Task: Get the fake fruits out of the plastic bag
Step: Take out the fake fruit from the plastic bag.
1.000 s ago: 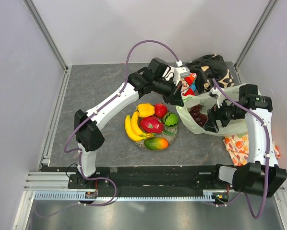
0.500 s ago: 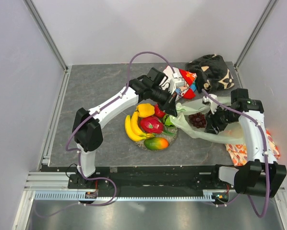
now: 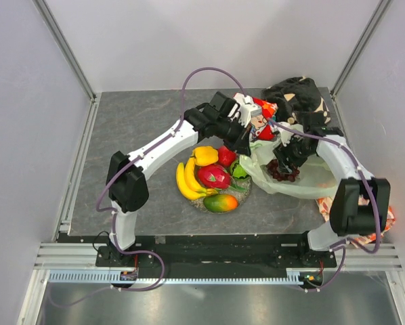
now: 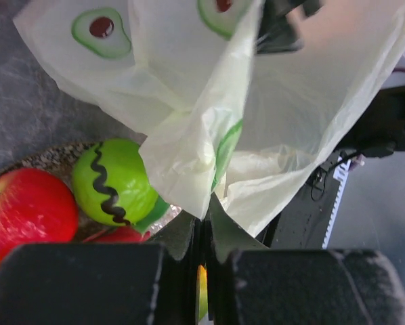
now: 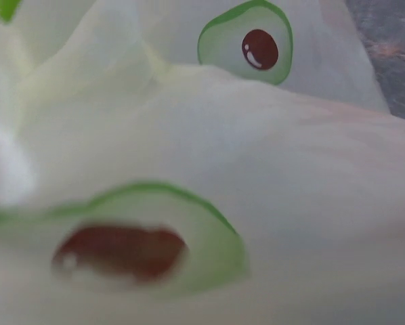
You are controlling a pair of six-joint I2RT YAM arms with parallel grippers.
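The pale green plastic bag [image 3: 309,181] lies crumpled right of the round dish [image 3: 243,192]. Purple grapes [image 3: 282,171] sit in its open mouth. On the dish are yellow bananas [image 3: 184,179], a yellow pepper [image 3: 205,156], a red apple [image 3: 225,156], a pink dragon fruit [image 3: 214,177], a small watermelon and a mango [image 3: 221,202]. My left gripper [image 3: 246,145] is shut on a fold of the bag [image 4: 189,156], above the watermelon [image 4: 114,179] and apple [image 4: 26,213]. My right gripper [image 3: 285,153] hovers just behind the grapes. Bag plastic [image 5: 257,169] fills its view and hides its fingers.
A white cartoon-printed cloth [image 3: 260,120] and a dark patterned cloth [image 3: 299,95] lie at the back right. An orange leaf-patterned cloth [image 3: 324,204] lies under the bag's right end. Metal frame walls enclose the grey table [image 3: 135,135].
The bag has sagged lower. My right gripper has swung left and back to just behind the grapes. My left gripper dipped toward the dish, then rose slightly, still holding the bag.
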